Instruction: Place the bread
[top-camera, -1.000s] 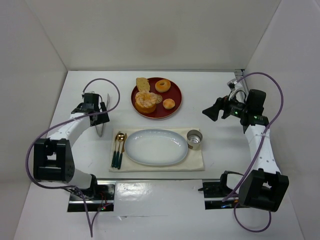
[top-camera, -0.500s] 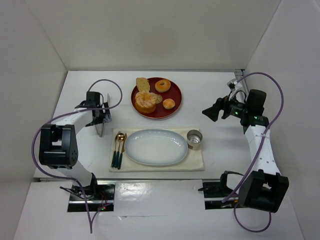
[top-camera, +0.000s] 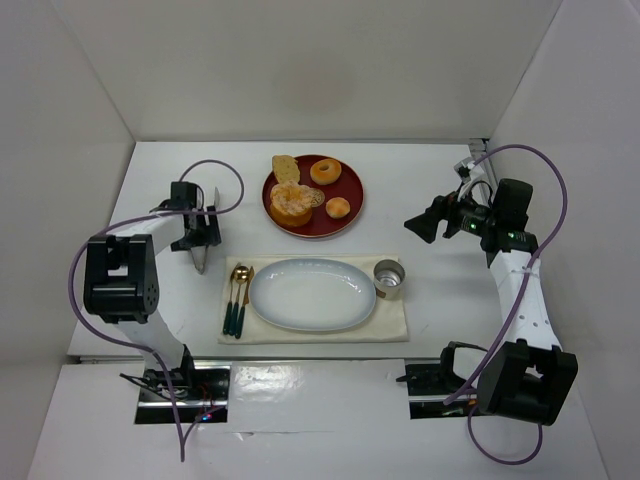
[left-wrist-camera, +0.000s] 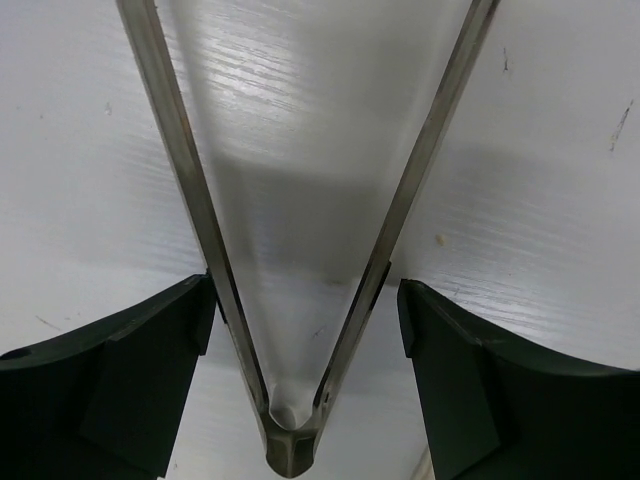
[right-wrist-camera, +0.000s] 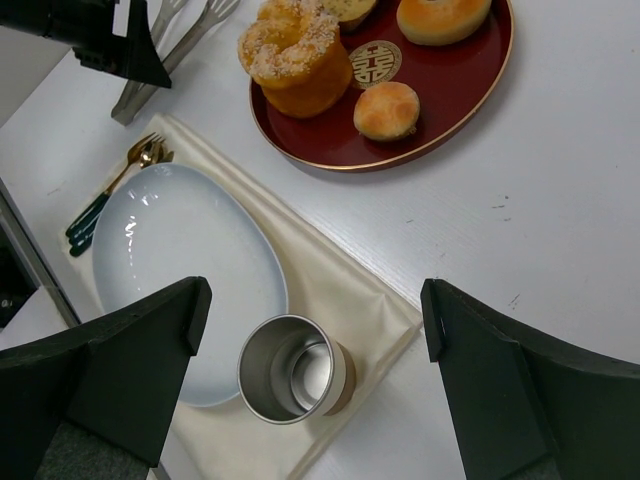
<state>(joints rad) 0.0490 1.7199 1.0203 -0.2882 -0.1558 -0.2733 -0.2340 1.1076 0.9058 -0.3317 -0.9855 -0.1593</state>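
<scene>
While bun lies on red tray, left gripper is set wide astride tongs; firm grip not confirmed. Right gripper is spread wide, empty. Advised: jaws to be closed squarely on both tong arms, near hinge, without crushing them together.

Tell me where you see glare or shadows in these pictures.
Left wrist view: the tongs throw a grey shadow on the table. Right wrist view: bright glints on the plate and inside the cup. Top view: soft, even light, faint shadows.
</scene>
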